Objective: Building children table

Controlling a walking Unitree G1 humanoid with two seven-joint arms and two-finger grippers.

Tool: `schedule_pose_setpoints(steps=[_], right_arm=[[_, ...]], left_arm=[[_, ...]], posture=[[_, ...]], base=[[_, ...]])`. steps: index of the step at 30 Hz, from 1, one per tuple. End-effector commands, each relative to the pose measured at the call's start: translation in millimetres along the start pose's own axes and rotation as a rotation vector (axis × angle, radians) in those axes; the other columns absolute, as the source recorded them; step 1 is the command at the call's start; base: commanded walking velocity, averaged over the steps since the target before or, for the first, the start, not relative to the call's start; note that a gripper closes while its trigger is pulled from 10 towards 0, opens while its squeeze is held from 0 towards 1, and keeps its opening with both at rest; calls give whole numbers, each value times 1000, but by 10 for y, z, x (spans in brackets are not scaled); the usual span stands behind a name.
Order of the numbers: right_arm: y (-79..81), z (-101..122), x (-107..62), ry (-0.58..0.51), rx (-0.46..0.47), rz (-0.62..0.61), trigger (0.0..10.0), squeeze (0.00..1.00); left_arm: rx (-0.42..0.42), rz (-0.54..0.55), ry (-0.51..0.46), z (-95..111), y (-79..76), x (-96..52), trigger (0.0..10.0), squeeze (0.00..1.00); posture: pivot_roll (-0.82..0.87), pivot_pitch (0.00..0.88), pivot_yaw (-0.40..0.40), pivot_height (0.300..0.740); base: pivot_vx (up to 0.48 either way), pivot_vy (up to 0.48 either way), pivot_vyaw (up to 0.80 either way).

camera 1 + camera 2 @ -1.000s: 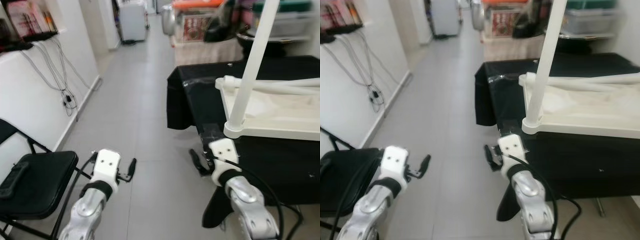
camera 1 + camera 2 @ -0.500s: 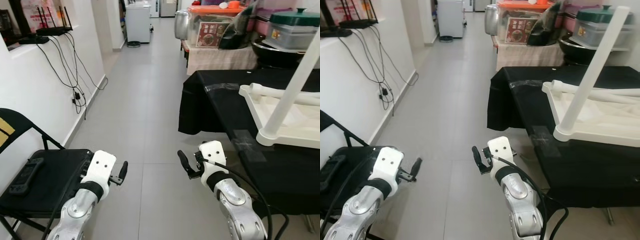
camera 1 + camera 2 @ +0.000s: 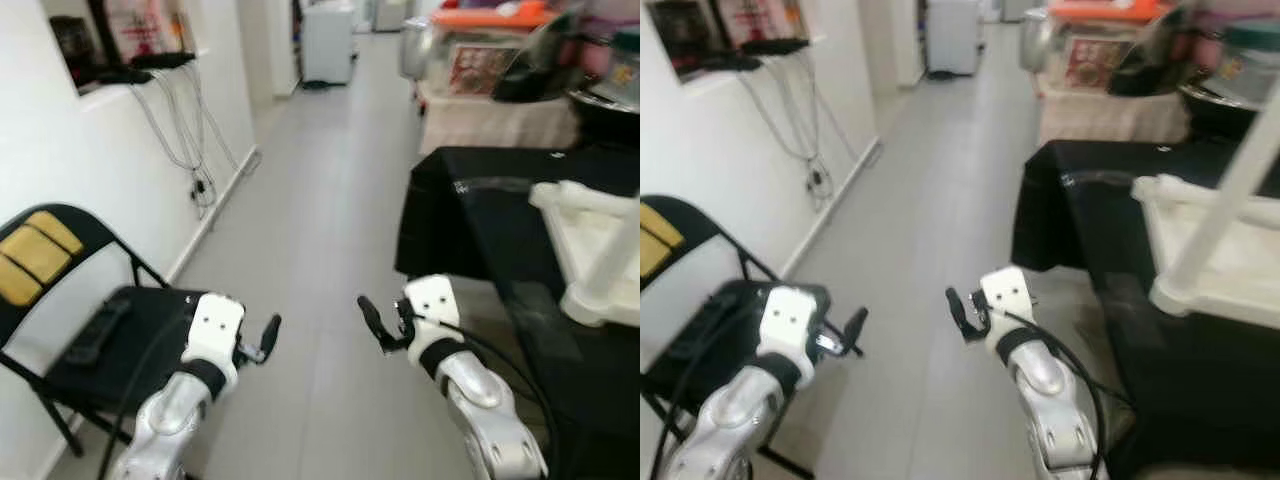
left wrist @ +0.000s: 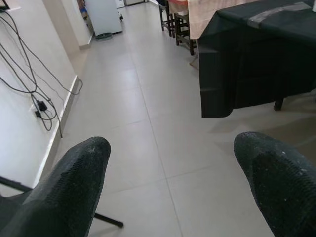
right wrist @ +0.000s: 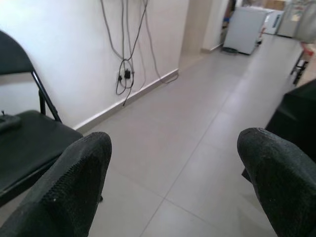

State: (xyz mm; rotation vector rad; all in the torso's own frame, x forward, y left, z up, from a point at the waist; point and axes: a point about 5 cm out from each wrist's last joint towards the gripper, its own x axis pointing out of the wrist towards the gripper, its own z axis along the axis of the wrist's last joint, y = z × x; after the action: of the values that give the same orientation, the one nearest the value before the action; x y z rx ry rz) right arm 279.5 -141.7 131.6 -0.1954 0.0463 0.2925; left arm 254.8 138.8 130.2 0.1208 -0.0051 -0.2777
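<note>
Grey tiled hallway floor (image 3: pixel 320 200), black folding chair (image 3: pixel 90 340) at lower left, black-draped table (image 3: pixel 480 200) on the right. The white kids' table (image 3: pixel 1230 250) lies upside down on it, one leg (image 3: pixel 1240 170) sticking up. Left gripper (image 3: pixel 268 336) and right gripper (image 3: pixel 368 320), fingers spread and empty, hover bottom centre, well apart from it.

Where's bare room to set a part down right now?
Bare floor runs between the folding chair by the wall and the black-draped table. The chair seat holds a remote; the table's near end is bare, in front of the upturned white children's table.
</note>
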Motion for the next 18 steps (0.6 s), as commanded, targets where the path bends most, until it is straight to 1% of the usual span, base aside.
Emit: schedule_pose_setpoints(steps=[1, 18], right_arm=[[24, 9, 18, 0, 13, 17, 10000, 0], [19, -3, 33, 8, 38, 34, 10000, 0]], left_arm=[[7, 1, 13, -29, 28, -4, 10000, 0], [1, -24, 7, -30, 25, 16, 10000, 0]], posture=[[-33, 0, 0, 740], [-38, 0, -1, 740]], base=[[461, 0, 0], [454, 0, 0]])
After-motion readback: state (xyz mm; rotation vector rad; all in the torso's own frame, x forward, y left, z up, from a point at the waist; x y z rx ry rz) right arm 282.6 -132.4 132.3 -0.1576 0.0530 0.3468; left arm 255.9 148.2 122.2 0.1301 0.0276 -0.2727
